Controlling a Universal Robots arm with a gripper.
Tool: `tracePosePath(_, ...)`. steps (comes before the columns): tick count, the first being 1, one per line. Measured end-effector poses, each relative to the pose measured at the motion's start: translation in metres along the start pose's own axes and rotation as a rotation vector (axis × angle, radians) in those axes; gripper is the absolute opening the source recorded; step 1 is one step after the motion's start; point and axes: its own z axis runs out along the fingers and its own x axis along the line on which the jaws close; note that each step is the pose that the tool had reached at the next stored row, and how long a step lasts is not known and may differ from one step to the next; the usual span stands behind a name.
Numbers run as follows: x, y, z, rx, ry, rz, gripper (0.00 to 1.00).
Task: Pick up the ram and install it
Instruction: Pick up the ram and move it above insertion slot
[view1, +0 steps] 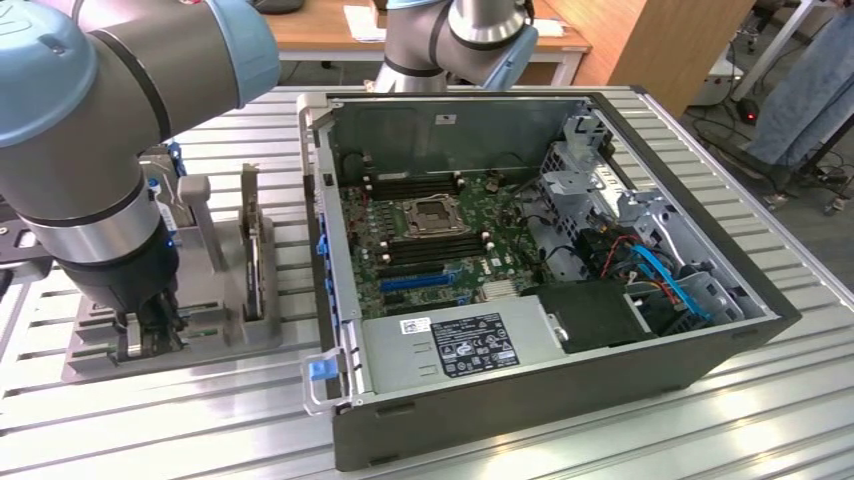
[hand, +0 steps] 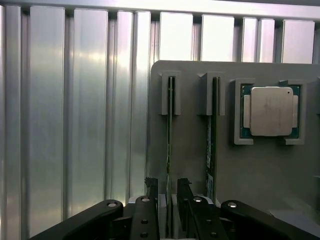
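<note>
Broadly: a slatted aluminium table (view1: 134, 430) carries an open computer case (view1: 534, 410), side panel off, motherboard (view1: 441, 225) exposed. Toward the exterior view's left, apart from the case, the arm (view1: 94, 150) reaches down onto a grey fixture (view1: 214, 335).

Gripper (hand: 167, 190) sits low over the fixture with jaws spread — one finger (hand: 151, 192) on each side of the ram (hand: 170, 130), a gap showing, nothing pinched. The ram stands on its long edge in a narrow slot of the fixture, far end caught in a small bracket. A second stick (hand: 211, 135) stands in the neighbouring slot, just beside it.

Handling, as a guess: light, stiff but thin, and likely to crack if twisted. Chips and contact edge are best left alone. Grip it across the two flat faces along the upper edge, then lift it straight out of the slot.

Looks: edge-on from the wrist, a thin dark strip with a small bump partway along — faces hidden.

Smallest item: a square silver processor (hand: 271, 111) in its own pocket.
</note>
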Motion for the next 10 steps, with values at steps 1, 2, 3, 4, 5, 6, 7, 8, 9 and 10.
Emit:
tracePosePath(1, -0.0007, 0.0000, 0.0004, 0.0001, 0.0000, 0.000, 0.29)
tracePosePath(2, -0.0016, 0.0001, 0.0006, -0.0001, 0.0002, 0.000, 0.29)
tracePosePath(3, -0.0025, 0.0000, 0.0009, -0.0002, 0.0002, 0.000, 0.29)
tracePosePath(4, -0.0032, 0.0000, 0.0010, -0.0001, 0.0001, 0.000, 0.29)
tracePosePath(5, -0.0032, 0.0000, 0.0010, -0.0001, 0.0001, 0.000, 0.29)
tracePosePath(6, -0.0032, 0.0000, 0.0010, -0.0002, 0.0002, 0.000, 0.29)
tracePosePath(7, -0.0032, 0.0001, 0.0012, -0.0003, 0.0003, 0.000, 0.29)
tracePosePath(8, -0.0033, 0.0003, 0.0019, -0.0003, 0.0004, 0.000, 0.29)
tracePosePath(9, -0.0033, 0.0004, 0.0026, -0.0002, 0.0005, 0.000, 0.29)
tracePosePath(10, -0.0033, 0.0005, 0.0026, -0.0003, 0.0006, 0.000, 0.29)
